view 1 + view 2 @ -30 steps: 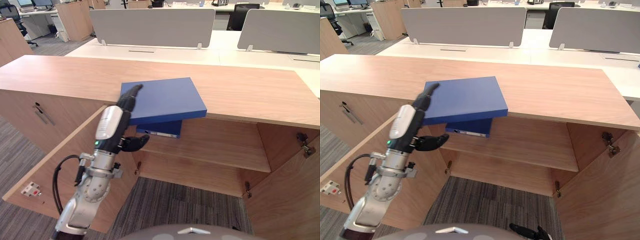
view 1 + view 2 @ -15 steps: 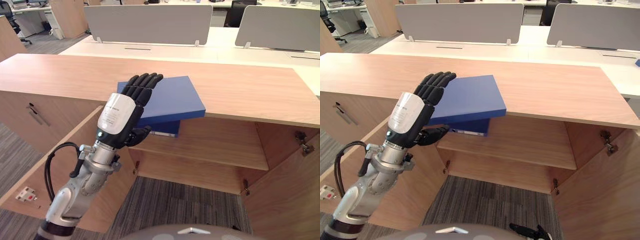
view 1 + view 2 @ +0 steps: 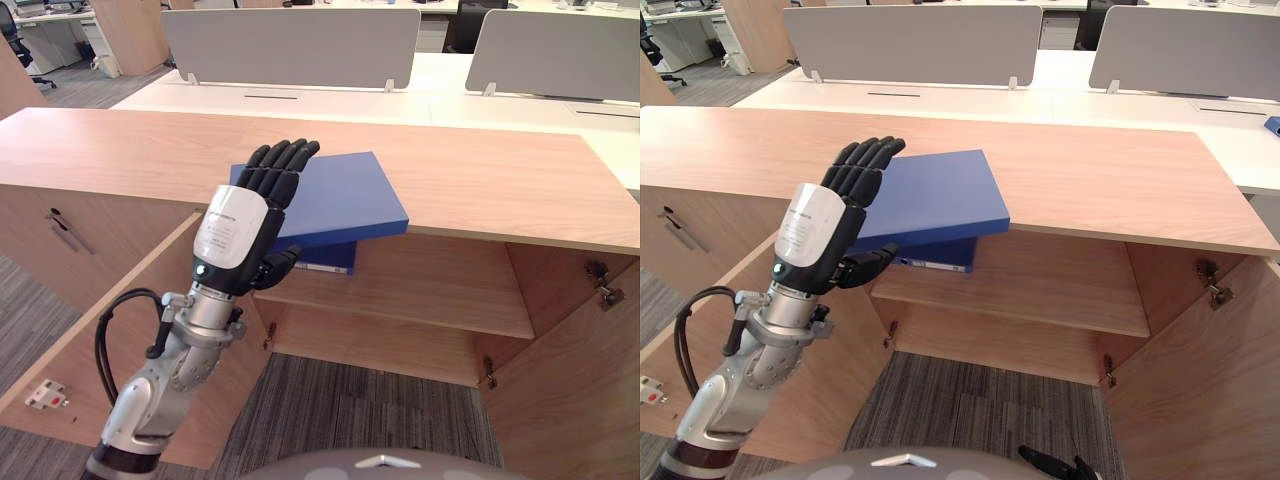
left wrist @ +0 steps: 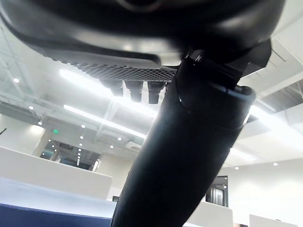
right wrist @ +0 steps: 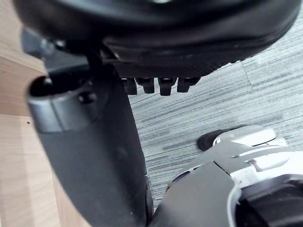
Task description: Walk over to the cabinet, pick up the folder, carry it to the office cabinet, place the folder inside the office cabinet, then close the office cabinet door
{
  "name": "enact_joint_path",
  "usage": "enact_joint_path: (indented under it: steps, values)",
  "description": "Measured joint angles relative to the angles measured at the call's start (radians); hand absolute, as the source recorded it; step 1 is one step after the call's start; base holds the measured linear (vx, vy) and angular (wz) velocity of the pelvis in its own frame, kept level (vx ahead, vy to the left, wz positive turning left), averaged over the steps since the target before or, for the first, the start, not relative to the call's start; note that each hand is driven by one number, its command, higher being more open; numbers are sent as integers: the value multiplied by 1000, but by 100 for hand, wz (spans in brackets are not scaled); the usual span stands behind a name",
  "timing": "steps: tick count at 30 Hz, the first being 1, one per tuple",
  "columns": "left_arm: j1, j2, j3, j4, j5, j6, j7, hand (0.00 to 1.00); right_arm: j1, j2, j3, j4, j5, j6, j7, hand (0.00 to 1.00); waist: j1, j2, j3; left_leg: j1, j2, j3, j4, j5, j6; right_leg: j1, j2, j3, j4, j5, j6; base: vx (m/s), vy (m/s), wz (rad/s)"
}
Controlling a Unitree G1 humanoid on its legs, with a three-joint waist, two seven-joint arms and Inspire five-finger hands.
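A blue folder [image 3: 340, 195] lies flat on the wooden cabinet top [image 3: 500, 185], its front corner hanging over the edge. My left hand [image 3: 240, 235] is raised in front of the folder's left side, its back toward the camera, fingers straight and pointing up, thumb [image 3: 275, 265] sticking out below the folder's edge. The hand is open and holds nothing. In the left wrist view the folder [image 4: 47, 217] is a blue strip past the thumb. My right hand [image 3: 1050, 465] hangs low over the carpet, fingers relaxed.
The cabinet below stands open, with a left door [image 3: 120, 320] swung toward me and a right door [image 3: 580, 390]. A second blue binder [image 3: 325, 262] lies on the inner shelf [image 3: 440, 295]. Desks with grey partitions [image 3: 290, 45] stand behind.
My left hand has turned from edge-on at the folder's left corner to back-facing with fingers up, and risen slightly. The folder has not moved.
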Motion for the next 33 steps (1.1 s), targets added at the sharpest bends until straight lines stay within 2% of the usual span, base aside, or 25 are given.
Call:
enact_joint_path:
  steps: [7, 26, 27, 33]
  values:
    - [-2, -15, -43, 72, 11, 4, -9, 100, -1, -2, 1, -2, 0, 2, 1, 100, -10, 5, -2, 8, 0, 1, -5, -1, 0, 1, 0, 1, -3, 0, -1, -22, 1, -1]
    - [-33, -13, -44, 205, 157, 77, -8, 100, -8, -1, 4, -12, 0, 7, 2, 100, -30, 5, 6, 8, -3, 1, -5, -17, -3, 23, -1, 0, -54, 13, -3, 2, 0, 0]
    - [-40, -13, -43, 217, 168, 82, -8, 0, -8, -1, 4, -18, 0, 11, 3, 100, -31, 6, 9, 8, -3, 1, -5, -17, -3, 23, -1, 0, -54, 13, -4, 0, 0, 0]
    - [-40, -22, -43, 257, 185, 99, -2, 0, -19, -1, 4, -20, 0, 20, 3, 100, -37, 6, 15, 8, -3, 2, -6, -19, -3, 23, -1, 0, -57, 14, -3, 0, 0, 0]
